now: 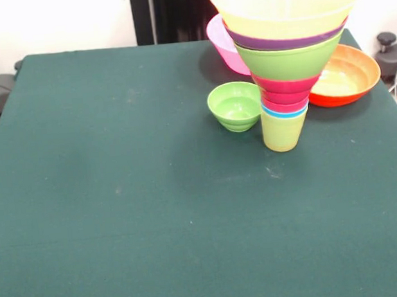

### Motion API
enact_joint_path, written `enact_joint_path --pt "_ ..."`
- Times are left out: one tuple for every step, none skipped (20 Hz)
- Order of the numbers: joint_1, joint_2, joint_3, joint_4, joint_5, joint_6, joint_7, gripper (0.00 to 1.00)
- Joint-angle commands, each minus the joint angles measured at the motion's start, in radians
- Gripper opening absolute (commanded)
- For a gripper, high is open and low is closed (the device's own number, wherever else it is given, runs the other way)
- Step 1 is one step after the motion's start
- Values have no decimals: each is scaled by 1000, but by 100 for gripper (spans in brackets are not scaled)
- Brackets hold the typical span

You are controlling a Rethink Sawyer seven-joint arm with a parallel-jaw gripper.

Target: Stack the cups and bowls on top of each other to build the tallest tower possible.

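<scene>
The tower (281, 65) stands right of centre on the surface (121, 218), widening upward from the yellow-green cup (282, 131), apparently nested for stability. The gripper is not visible; its state cannot be told.

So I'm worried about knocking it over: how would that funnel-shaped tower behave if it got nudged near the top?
The tower would probably tip easily: it stands on one narrow yellow-green cup while the widest bowl sits highest. The pieces look only loosely nested, so they may slide apart. The glossy plastic suggests they are light and slippery.
</scene>
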State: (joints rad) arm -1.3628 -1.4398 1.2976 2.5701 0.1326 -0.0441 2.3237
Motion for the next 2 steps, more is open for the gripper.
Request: enact_joint_path --pt "20 15 19 74 -21 105 149 100" --pt "18 17 20 75 -22 104 148 100"
